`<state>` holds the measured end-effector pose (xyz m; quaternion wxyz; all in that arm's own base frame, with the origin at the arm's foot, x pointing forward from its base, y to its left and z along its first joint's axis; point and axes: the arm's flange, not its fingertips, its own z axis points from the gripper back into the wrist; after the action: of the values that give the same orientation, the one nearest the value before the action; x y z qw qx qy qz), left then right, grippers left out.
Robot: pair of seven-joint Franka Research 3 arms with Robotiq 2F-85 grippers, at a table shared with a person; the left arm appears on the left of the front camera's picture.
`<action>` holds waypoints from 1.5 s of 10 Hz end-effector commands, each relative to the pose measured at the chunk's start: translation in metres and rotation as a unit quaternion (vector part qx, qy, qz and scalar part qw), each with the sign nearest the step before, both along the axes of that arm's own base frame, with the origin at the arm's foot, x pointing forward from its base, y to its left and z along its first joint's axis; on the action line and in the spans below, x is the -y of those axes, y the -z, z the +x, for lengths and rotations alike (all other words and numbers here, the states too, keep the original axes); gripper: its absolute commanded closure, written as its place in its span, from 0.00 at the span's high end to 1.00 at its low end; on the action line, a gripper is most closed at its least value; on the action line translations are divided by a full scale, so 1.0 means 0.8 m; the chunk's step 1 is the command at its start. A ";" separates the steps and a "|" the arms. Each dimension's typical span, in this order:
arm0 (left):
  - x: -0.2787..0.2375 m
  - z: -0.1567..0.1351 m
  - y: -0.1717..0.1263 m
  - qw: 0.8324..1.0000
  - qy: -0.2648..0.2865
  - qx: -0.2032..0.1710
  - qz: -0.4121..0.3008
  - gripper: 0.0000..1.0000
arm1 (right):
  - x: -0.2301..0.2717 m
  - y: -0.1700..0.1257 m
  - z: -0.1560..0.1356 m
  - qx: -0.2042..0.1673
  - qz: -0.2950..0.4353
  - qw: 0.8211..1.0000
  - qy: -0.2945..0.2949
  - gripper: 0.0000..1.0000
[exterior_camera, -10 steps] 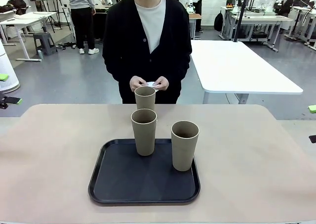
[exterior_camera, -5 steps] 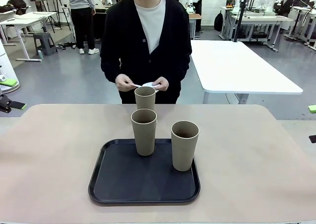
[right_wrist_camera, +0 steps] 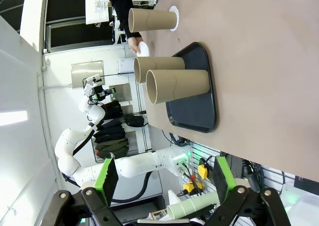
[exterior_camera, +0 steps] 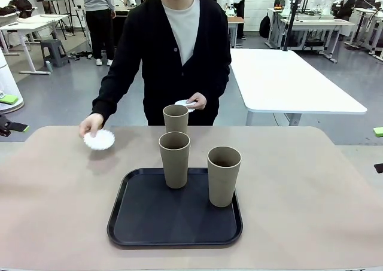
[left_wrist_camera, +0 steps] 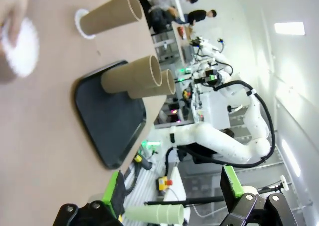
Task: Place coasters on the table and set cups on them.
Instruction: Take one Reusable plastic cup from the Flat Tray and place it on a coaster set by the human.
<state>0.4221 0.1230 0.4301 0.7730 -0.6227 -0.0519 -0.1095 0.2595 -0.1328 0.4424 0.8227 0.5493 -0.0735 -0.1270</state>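
The left claw [left_wrist_camera: 172,191] is seen spread wide, with nothing caught between its green pads. The right claw [right_wrist_camera: 164,178] is likewise spread and empty. Both are kept well apart from the cups.

At the far left of the table [exterior_camera: 299,181] a white coaster [exterior_camera: 99,140] is held by one hand [exterior_camera: 90,125] of the person; whether it already touches the top cannot be told. More coasters [exterior_camera: 184,104] are pinched in the other hand [exterior_camera: 196,101], which is held close to the body just behind the far cup [exterior_camera: 176,119].

That far cup is stood upright on the table beyond the black tray [exterior_camera: 149,223], and a laid coaster [right_wrist_camera: 173,10] is seen under its base. The middle cup [exterior_camera: 174,160] is stood upright at the tray's far edge. The right cup [exterior_camera: 223,176] is stood nearer and to the right, also on the tray.
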 end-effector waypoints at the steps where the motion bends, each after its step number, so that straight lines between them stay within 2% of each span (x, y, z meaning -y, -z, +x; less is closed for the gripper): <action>1: -0.002 0.001 -0.003 1.000 -0.004 0.003 -0.006 1.00 | 0.000 -0.001 0.001 0.007 0.008 1.000 -0.001 1.00; 15: -0.002 0.001 -0.003 1.000 -0.004 0.003 -0.006 1.00 | 0.000 -0.001 0.001 0.007 0.008 1.000 -0.001 1.00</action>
<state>0.4221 0.1230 0.4302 0.7730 -0.6228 -0.0520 -0.1095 0.2595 -0.1328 0.4424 0.8227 0.5493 -0.0734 -0.1270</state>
